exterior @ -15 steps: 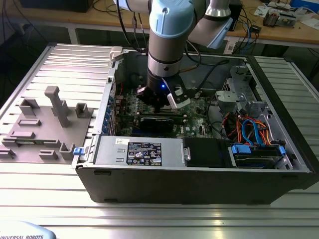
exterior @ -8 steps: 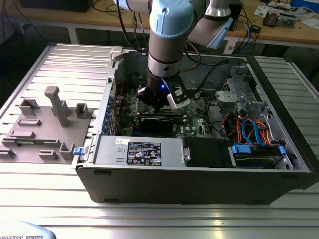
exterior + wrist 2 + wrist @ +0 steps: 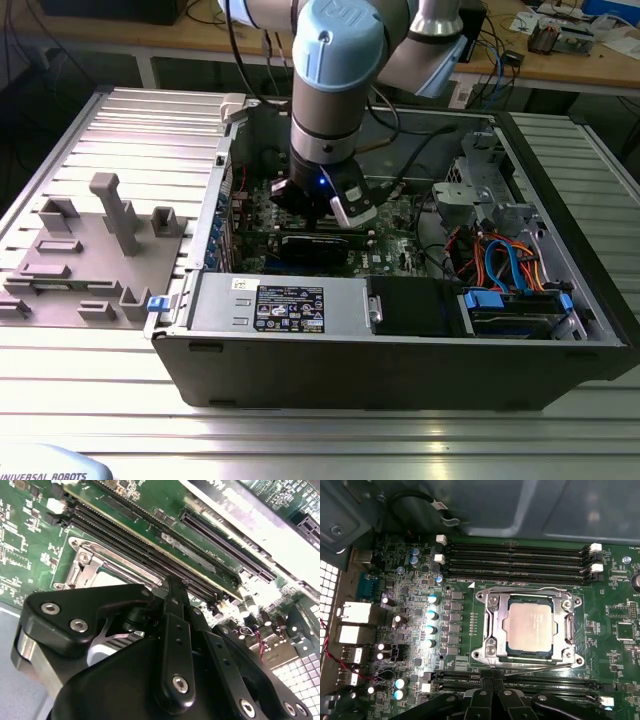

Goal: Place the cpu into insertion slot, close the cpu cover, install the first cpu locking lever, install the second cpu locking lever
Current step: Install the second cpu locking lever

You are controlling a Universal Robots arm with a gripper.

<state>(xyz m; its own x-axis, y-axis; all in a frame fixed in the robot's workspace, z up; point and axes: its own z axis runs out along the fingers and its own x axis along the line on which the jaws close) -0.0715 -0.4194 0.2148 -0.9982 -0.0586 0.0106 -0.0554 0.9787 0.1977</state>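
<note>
In the first wrist view the motherboard (image 3: 410, 630) spreads out with capacitors and ports on one side. Toward the middle, the cpu (image 3: 528, 626) already lies flat in the insertion slot (image 3: 490, 630), and the cpu cover (image 3: 568, 625) appears folded down around it, its silvery frame bordering the chip so the metal top shows through the open centre. A thin locking lever (image 3: 540, 668) runs along the socket's near edge, seemingly not yet latched. The gripper (image 3: 492, 680) hovers just beside that lever, its fingers pressed together and empty, apparently placed to push it. In the exterior view the arm (image 3: 335, 90) reaches steeply down into the open computer case (image 3: 400, 370).
</note>
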